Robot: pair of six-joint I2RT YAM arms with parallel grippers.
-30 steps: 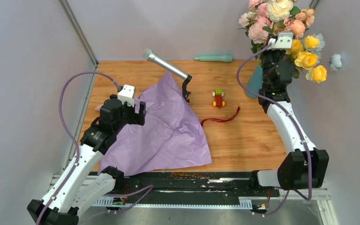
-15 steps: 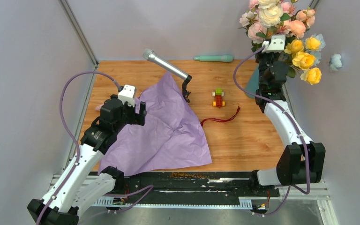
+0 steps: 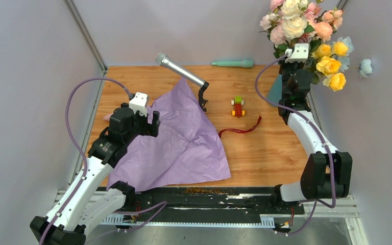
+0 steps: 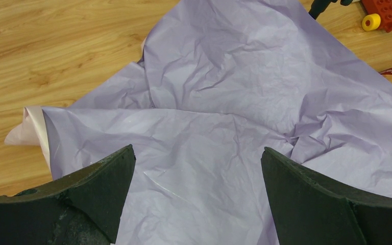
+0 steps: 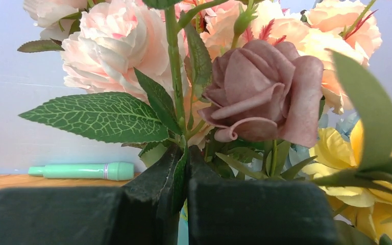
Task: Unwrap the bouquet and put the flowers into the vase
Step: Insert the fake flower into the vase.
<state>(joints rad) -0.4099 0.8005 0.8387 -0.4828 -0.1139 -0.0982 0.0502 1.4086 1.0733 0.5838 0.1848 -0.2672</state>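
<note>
The flowers [image 3: 298, 23], pink, cream and yellow roses with green leaves, hang high at the back right. My right gripper [image 3: 297, 45] is shut on their stems just under the blooms. In the right wrist view the roses [image 5: 265, 97] fill the frame, and a leaf and stems are pinched between that gripper's [image 5: 186, 153] closed jaws. The teal vase [image 3: 276, 90] stands below, mostly hidden behind the right arm. The unwrapped lilac paper [image 3: 178, 138] lies spread on the table. My left gripper [image 4: 196, 158] hovers open over the paper [image 4: 224, 92], holding nothing.
A dark red ribbon [image 3: 240, 130] lies loose right of the paper. Behind it stand a small toy car [image 3: 238, 106] and a microphone [image 3: 181, 70] on a stand. A mint-green rod [image 3: 232, 64] lies by the back wall. Grey walls close both sides.
My right arm has shifted the flowers slightly left and downward, over the vase. The left arm and the paper have not moved.
</note>
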